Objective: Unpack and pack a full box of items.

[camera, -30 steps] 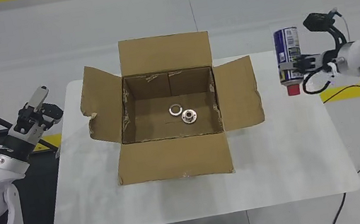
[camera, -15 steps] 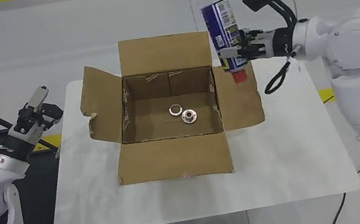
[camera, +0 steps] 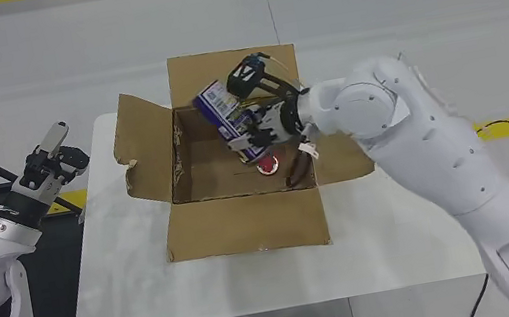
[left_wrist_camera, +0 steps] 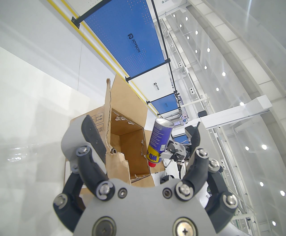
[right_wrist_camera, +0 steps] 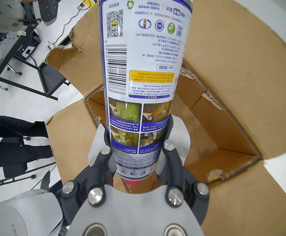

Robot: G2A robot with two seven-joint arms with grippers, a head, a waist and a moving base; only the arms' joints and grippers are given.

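We find the box (camera: 192, 133) mid-counter (camera: 398, 226), flaps spread, its mouth open from above. Our right hand (camera: 267, 124), closed on the tilted spray can (camera: 225, 115), fills the right part of that mouth, and its arm crosses above the right flap (camera: 346, 158). The left part of the box floor (camera: 206, 172) leaves room for a hand. The far flap (camera: 232, 71) rises behind. The torn left flap (camera: 146, 146) juts between the box and our left hand (camera: 58, 151), which hangs open-fingered off the counter's left edge. Passable counter runs alongside the near flap (camera: 246, 226).
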